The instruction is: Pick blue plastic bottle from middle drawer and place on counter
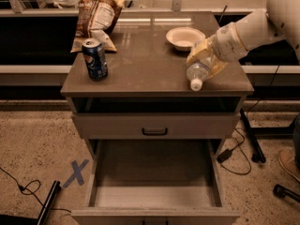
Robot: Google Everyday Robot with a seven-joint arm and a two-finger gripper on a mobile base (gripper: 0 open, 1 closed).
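The end effector is seen above the right front part of the table, closed around the blue plastic bottle, with yellowish pads pressed against the bottle's body on either side. The bottle is held tilted, its white cap pointed down and toward the table's front edge. Whether the cap touches the surface cannot be told. From the end effector, the white arm is extended up and to the right, out of view.

Just behind the end effector and slightly to its left as viewed, a pale bowl is set upright on the table. Well to the left of the end effector, a blue soda can is stood upright near the table's left edge, and behind the can a chip bag is propped at the far left corner.

Below the end effector, under the table's top, a closed drawer front with a small black handle is seen. Lower still and nearer the camera, the middle drawer is pulled fully out, with only its bare floor shown. Far down and to the left of the end effector, a blue X is marked on the speckled floor.
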